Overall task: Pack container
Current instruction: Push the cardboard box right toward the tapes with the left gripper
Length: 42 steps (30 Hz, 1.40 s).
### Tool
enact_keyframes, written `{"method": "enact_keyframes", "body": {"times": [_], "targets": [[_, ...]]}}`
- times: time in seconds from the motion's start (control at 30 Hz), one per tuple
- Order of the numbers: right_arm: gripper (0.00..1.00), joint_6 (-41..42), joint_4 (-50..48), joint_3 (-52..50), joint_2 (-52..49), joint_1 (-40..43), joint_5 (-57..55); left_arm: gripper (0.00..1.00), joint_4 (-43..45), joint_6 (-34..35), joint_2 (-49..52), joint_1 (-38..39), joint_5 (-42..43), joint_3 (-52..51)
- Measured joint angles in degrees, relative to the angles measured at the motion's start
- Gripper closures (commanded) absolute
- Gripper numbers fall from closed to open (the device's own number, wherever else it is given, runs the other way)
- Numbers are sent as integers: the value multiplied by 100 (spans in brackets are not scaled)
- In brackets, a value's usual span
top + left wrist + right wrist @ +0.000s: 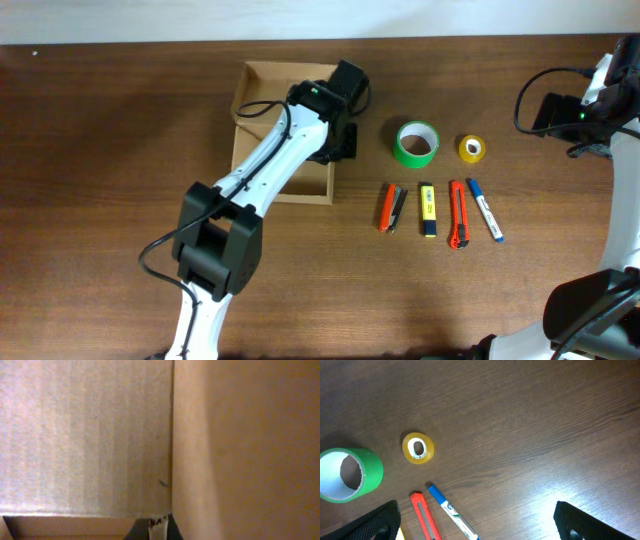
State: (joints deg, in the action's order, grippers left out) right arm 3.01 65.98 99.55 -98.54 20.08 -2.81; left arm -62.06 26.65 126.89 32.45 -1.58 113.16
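The container (262,90), an open tan cardboard box, lies left of centre on the table. My left gripper (337,143) is at the box's right wall, shut. In the left wrist view its dark closed fingertips show, close against the cardboard walls of the container (90,435); the box's wall is held between the fingers. My right gripper (585,112) hovers at the far right, open, its fingers (372,522) wide apart over bare wood. The green tape roll (417,144) and the small yellow tape roll (472,148) lie right of the box.
Below the rolls lie, in a row, an orange and black stapler (398,210), a yellow highlighter (428,211), a red cutter (458,214) and a blue marker (485,210). The red cutter (425,517) and blue marker (451,512) show near my right gripper's left finger.
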Motion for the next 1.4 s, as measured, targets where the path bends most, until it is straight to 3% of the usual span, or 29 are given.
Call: {"method": "enact_keyframes", "body": {"times": [0.6,0.87,1.4], "targets": [[1,4,52,0,0,0,70,98,229,-2,2,306,-518,4],[1,0,57,0,0,0,72,81,236,-33,9,306,-579,4],[1,0,66,0,0,0,72,80,260,-160,9,306,-671,4]]}}
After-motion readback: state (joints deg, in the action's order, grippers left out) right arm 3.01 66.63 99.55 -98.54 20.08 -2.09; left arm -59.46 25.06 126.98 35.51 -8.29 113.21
